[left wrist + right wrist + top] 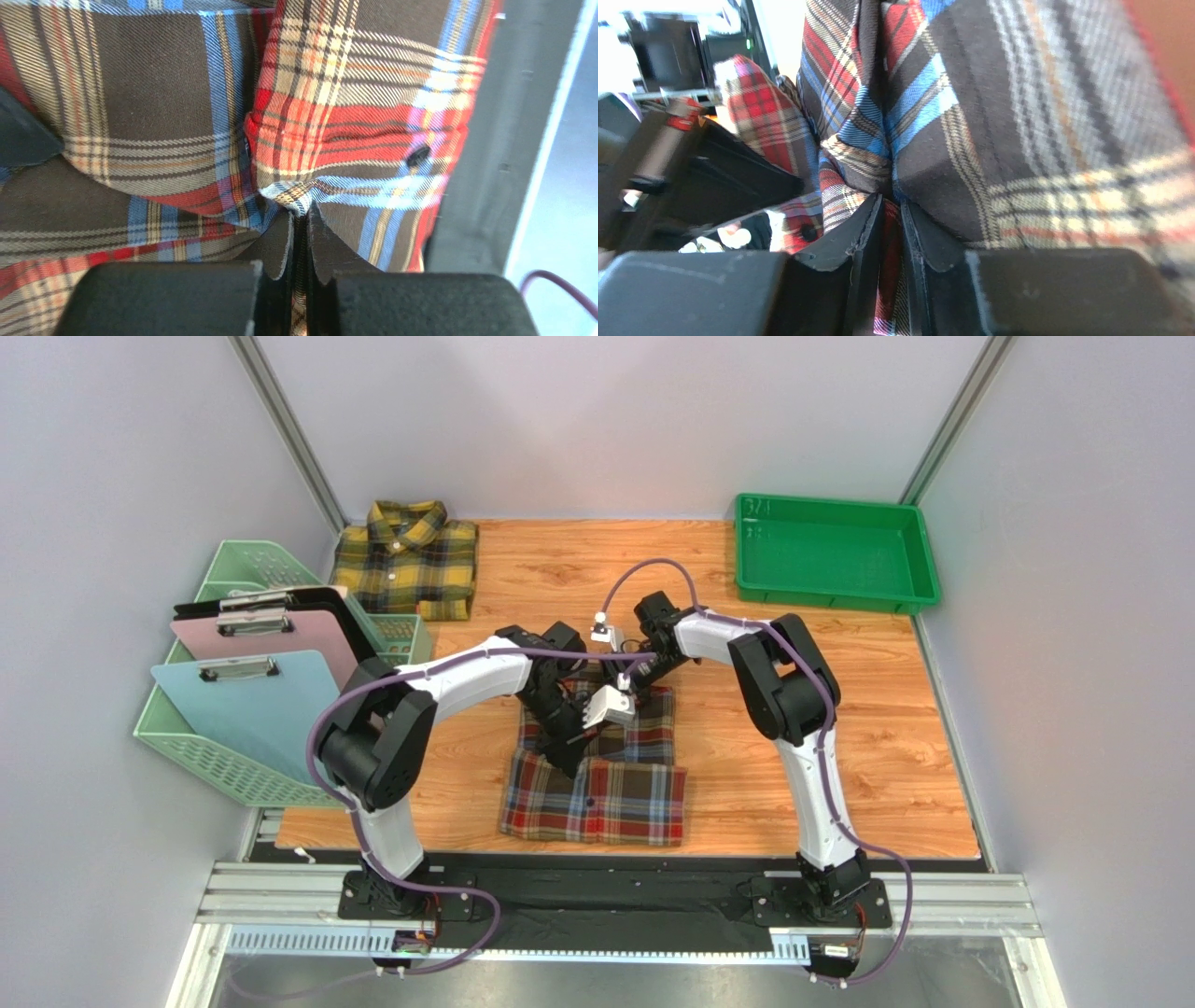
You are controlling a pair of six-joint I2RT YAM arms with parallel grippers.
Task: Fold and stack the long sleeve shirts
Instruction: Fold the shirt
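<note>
**Left wrist view shows a thin pinch, mid-fold**

I have the left gripper closed tight on a small peak of the red, brown and light-blue check flannel shirt, just beside a stitched placket with a dark button. The right gripper is narrow too, its jaws clamped on a bunched ridge of the same cloth. That shirt lies on the wooden table, nearer the arm bases than the green plastic tray and to its left. The yellow and dark green-black check flannel shirt sits folded, level with the tray and well to its left.

I judge this to be a fold of the shirt's far part. I would lift both pinches together, keep the cloth taut between them, and lay the edge square. The twill is soft and limp, and my left bite is small, so it could slip. I cannot tell how many layers it holds.
</note>
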